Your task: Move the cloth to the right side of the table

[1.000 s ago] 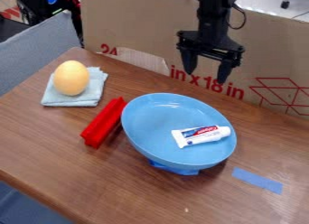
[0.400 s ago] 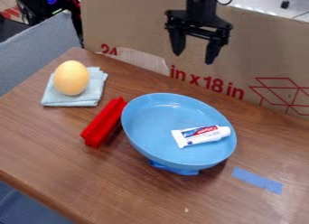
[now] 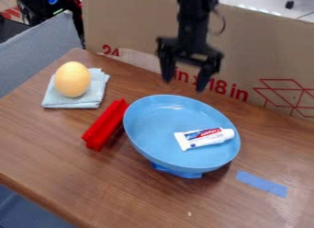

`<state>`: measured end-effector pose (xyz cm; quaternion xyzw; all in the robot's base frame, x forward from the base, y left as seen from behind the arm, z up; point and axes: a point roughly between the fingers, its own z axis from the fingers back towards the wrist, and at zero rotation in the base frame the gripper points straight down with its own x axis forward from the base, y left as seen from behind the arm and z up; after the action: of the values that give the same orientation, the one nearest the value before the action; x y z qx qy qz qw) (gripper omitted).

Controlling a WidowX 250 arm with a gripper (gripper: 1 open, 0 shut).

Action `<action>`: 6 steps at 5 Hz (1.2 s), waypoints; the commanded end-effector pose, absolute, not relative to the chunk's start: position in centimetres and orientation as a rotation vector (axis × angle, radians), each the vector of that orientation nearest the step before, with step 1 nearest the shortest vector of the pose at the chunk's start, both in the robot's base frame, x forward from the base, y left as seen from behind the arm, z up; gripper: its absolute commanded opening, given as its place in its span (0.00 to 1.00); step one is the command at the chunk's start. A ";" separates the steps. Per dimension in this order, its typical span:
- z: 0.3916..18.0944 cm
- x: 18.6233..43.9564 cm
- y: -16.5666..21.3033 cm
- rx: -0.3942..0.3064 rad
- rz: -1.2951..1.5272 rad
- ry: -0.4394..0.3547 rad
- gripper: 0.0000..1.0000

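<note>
The cloth (image 3: 55,98) is a pale blue-green folded square lying at the left of the wooden table (image 3: 50,158). A yellow-orange egg-shaped object (image 3: 72,79) rests on top of it. My gripper (image 3: 188,74) hangs open in the air above the back of the table, just behind the blue plate, its dark fingers (image 3: 164,68) spread and pointing down with nothing between them. It is well to the right of the cloth and apart from it.
A round bright-blue plate (image 3: 160,121) holding a toothpaste tube (image 3: 204,137) sits at centre right. A red bar (image 3: 106,123) lies between cloth and plate. A blue tape strip (image 3: 260,185) marks the front right. A cardboard box (image 3: 263,57) stands behind.
The open gripper has travelled leftward along the back of the table and now sits lower, nearer the plate's rear edge. Nothing on the table has moved.
</note>
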<state>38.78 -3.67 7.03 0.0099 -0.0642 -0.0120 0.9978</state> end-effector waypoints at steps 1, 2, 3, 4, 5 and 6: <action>7.6 39.7 -3.5 -0.009 0.038 -0.150 1.00; 5.2 38.5 -3.3 0.005 0.019 -0.121 1.00; 6.3 38.5 -1.5 0.007 0.067 -0.110 1.00; 6.5 37.4 -1.8 0.018 0.064 -0.099 1.00; 5.5 37.2 -2.5 0.005 0.081 -0.127 1.00; 6.4 38.5 -4.0 -0.016 0.098 -0.169 1.00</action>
<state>37.65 -3.72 4.17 -0.0015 -0.0432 0.0497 0.9978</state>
